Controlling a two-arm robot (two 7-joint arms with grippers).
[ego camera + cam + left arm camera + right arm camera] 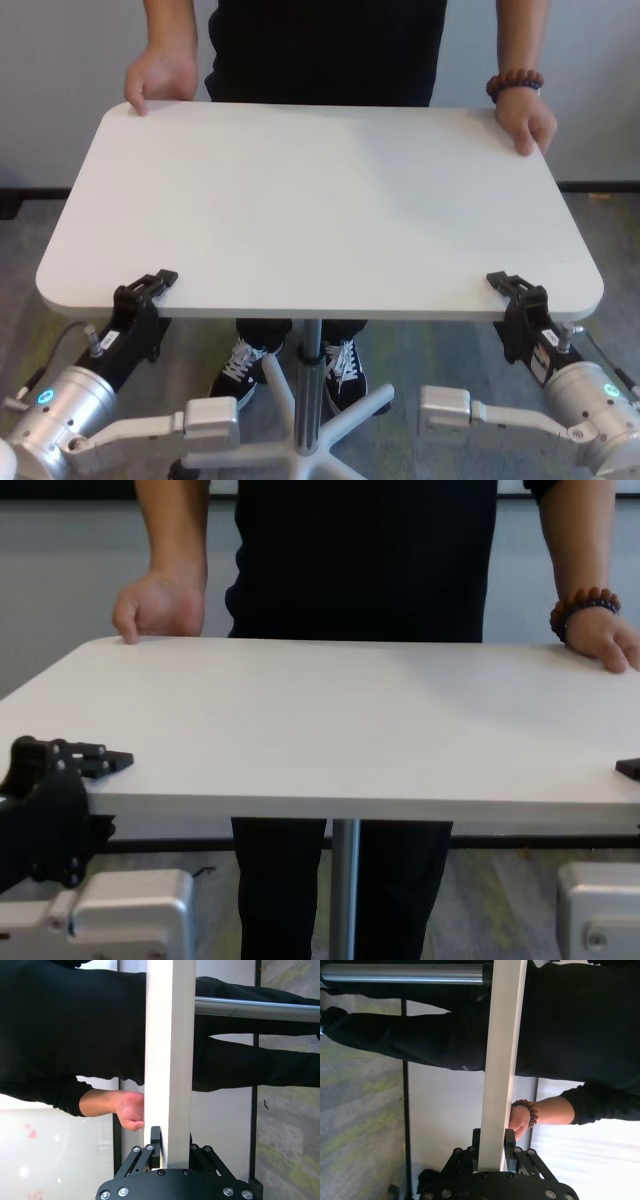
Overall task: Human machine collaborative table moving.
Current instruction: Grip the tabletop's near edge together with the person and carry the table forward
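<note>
The white table (320, 200) stands between me and the human (330, 50). My left gripper (150, 290) is shut on the table's near edge by the near left corner. My right gripper (512, 290) is shut on the near edge by the near right corner. In the left wrist view the gripper (172, 1147) has a finger on each face of the thin edge (170, 1060). The right wrist view shows its gripper (493, 1147) clamped the same way. The human holds the far edge with both hands (160, 78) (525, 120). A bead bracelet (515, 80) is on one wrist.
The silver centre pole (310, 360) runs down to a white star base (330, 430) between my forearms. The human's black-and-white shoes (240, 370) stand beside the base. The floor is grey carpet (610, 250), with a pale wall behind the human.
</note>
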